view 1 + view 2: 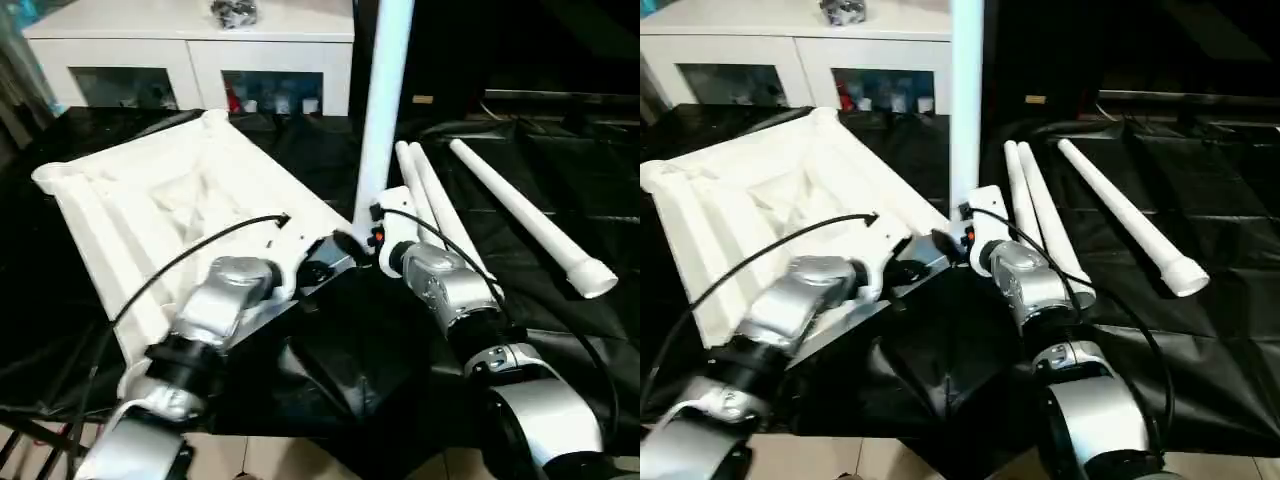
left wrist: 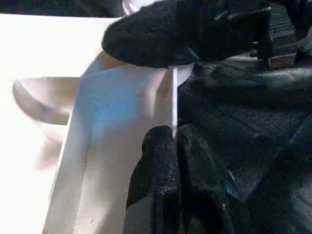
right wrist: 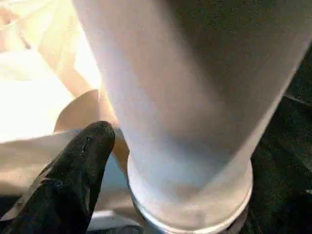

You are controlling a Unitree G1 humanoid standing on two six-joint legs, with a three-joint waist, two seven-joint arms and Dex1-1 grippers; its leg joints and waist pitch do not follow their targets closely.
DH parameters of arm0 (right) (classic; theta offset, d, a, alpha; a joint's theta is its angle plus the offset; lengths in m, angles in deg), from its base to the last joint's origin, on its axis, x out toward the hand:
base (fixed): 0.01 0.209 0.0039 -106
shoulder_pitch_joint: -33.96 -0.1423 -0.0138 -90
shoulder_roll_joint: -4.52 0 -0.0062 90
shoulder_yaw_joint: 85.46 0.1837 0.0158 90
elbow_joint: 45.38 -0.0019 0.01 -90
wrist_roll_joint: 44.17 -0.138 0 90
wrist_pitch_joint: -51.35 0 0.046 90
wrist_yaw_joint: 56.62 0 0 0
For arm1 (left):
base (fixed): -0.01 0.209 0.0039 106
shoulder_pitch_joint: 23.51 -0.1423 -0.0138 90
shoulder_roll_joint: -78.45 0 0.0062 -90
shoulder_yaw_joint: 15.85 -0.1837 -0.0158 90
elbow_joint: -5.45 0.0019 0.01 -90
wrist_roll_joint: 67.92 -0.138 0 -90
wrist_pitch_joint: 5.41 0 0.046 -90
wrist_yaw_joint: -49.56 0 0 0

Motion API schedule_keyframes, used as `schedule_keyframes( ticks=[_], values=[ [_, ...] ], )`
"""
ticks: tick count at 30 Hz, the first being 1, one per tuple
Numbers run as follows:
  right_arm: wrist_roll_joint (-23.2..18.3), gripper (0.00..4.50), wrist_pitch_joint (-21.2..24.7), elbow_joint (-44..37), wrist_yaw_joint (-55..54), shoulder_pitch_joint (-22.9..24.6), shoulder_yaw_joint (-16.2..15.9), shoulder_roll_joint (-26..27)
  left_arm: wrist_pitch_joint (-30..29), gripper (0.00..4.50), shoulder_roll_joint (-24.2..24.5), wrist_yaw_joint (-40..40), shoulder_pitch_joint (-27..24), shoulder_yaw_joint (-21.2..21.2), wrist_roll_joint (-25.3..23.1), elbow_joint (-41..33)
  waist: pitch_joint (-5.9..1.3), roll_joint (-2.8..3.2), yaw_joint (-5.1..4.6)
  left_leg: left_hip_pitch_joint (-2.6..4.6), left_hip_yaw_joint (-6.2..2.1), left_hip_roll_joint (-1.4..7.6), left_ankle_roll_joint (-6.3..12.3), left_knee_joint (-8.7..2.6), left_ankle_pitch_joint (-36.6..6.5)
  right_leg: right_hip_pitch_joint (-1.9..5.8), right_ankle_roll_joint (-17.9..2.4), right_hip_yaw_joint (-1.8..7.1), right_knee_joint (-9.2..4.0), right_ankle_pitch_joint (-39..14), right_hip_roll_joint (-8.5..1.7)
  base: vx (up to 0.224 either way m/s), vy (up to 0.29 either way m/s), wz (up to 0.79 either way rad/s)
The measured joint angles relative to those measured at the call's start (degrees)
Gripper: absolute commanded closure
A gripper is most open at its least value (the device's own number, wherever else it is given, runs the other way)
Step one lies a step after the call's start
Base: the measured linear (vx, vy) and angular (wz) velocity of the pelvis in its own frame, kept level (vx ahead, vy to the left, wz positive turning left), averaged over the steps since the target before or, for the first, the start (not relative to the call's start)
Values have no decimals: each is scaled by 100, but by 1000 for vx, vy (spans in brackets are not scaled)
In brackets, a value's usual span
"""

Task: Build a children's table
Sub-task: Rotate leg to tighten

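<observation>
- The tabletop [image 1: 170, 210] lies underside up on the black-draped work table [image 1: 560, 180], set at an angle, with its ribbed inner face showing and its rounded corner sockets at the corners.
- One leg [image 1: 383, 100] stands upright at the tabletop's near right corner, its lower end seated in or at the corner socket [image 3: 190, 214]; the right wrist view shows the tube's base meeting a round collar there.
- Three more legs lie flat on the black cloth to the right: a pair [image 1: 425, 195] just beside each other close to the upright leg, and a single leg [image 1: 530, 220] lying apart from them, angled away to the right.
- Left arm: the silver forearm reaches forward and inward from the lower left, over the tabletop's near edge. The left gripper [image 2: 176, 139] has its two black fingers pressed together, pinching the thin rim of the tabletop near that corner.
- Right arm: the forearm reaches forward from the lower right, wrist bent toward the foot of the upright leg. The right gripper [image 1: 372, 232] sits right at the leg's base. One black finger [image 3: 80, 165] shows just beside the tube; whether the fingers clamp the leg or stand off it cannot be told.
- A white cabinet [image 1: 190, 50] with glass doors stands behind the work table.
</observation>
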Motion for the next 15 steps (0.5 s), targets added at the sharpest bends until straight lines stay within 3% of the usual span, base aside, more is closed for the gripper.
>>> schedule_keyframes(
  ticks=[7,15],
  values=[
    [-3,52,13,-696,2001,430,-626,-749,188,450,647,-1053,-200,-242,195,-318,0,0,92,-12,0,1,13,3,2,-2,2,-7,-4,-3,-1,0,0,0],
    [-136,52,88,-1315,3202,754,-898,-1256,270,450,1050,-1802,-369,-377,324,-606,3,4,191,-15,0,1,6,9,-2,-2,2,-7,-2,-3,-2,0,0,0]
  ],
)
